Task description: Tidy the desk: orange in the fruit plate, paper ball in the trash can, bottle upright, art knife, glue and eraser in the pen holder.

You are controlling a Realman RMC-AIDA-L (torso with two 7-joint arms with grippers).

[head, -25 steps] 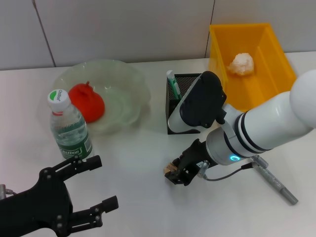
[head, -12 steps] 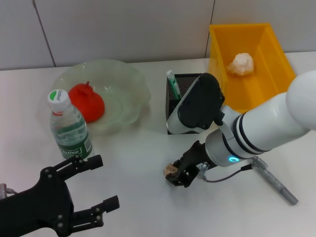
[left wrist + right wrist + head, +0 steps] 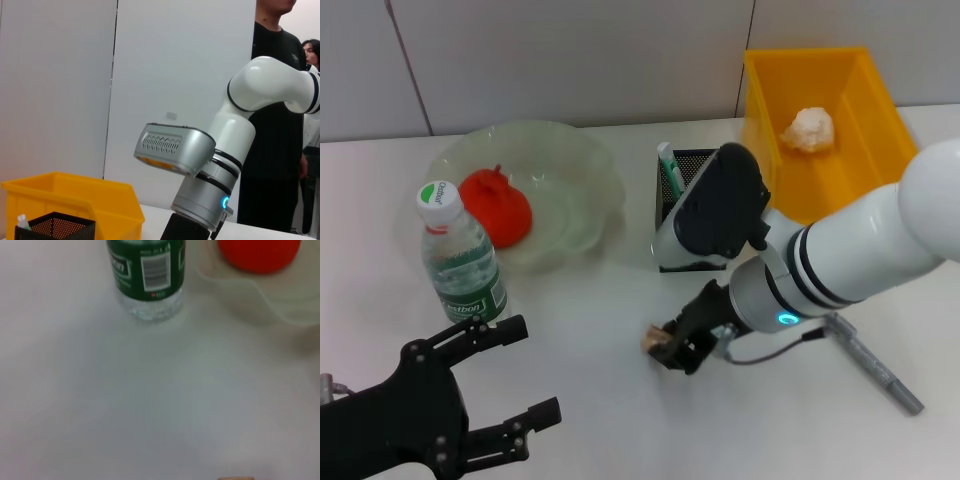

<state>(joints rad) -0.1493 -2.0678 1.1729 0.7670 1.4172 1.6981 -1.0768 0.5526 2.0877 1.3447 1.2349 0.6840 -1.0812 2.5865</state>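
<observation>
Tan eraser point(image 3: 651, 340) sat pinched at the tip of my right pincer point(image 3: 665, 349), low over the worktop point(image 3: 600, 400) near the pen holder point(image 3: 682, 200), its destination; my left pincer point(image 3: 515, 375) idled, spread and empty.

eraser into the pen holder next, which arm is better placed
Right. The right gripper is already at the eraser, just in front of the pen holder; the left gripper hangs open, well away.
</observation>
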